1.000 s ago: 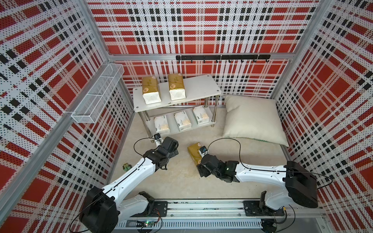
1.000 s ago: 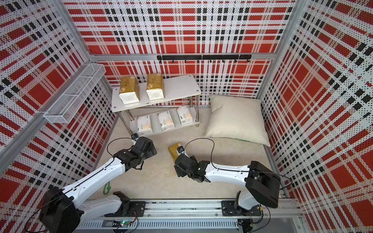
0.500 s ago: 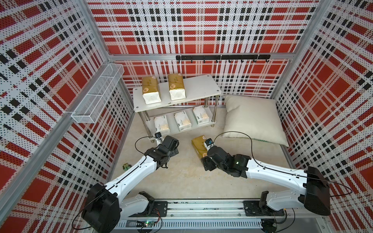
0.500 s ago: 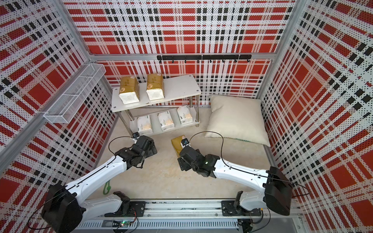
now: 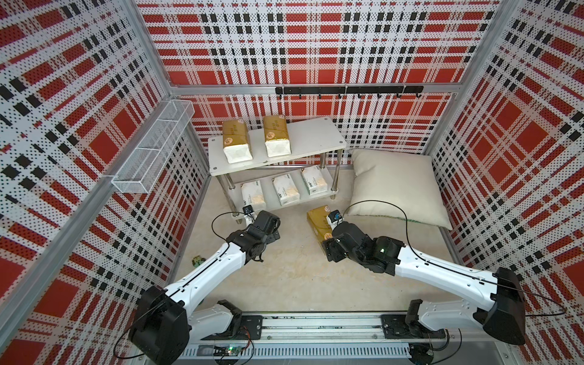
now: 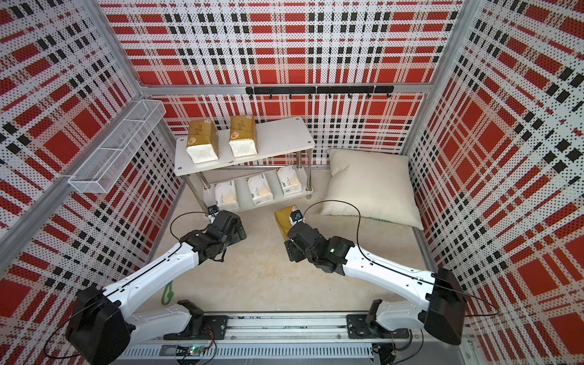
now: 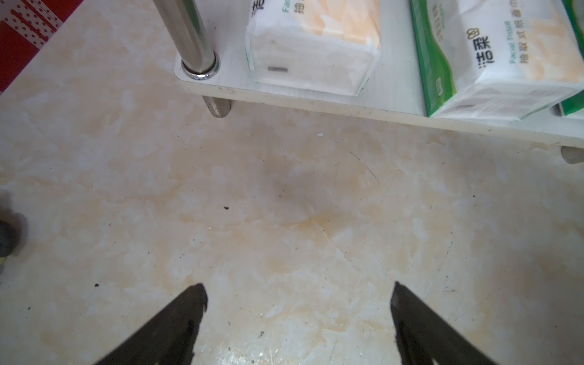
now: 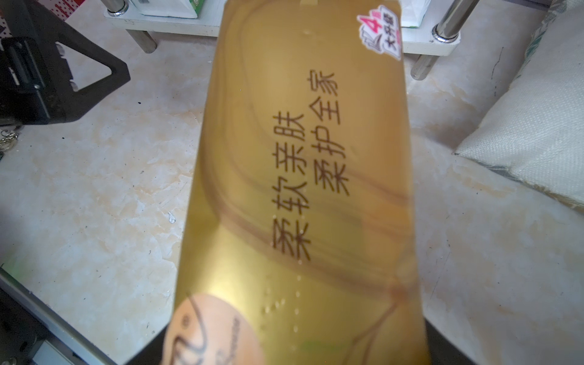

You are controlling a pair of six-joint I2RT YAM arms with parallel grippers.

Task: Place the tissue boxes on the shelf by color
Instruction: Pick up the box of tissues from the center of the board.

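Dark right gripper [image 8: 316, 354] clamped around a glossy gold foil tissue pack [image 8: 300, 177] held above the mottled beige floor [image 8: 94, 189] before the chrome-legged white shelf [image 5: 313, 139]; black left gripper [image 7: 298, 328] spread wide, empty.

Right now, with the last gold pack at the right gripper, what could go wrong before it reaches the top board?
1. The gold pack fills the right wrist view and hides the fingers, so the right gripper may hold it only near one end; a soft pack could sag or slip.
2. The free space on the shelf lies beside the second gold pack; a careless placement could push it.
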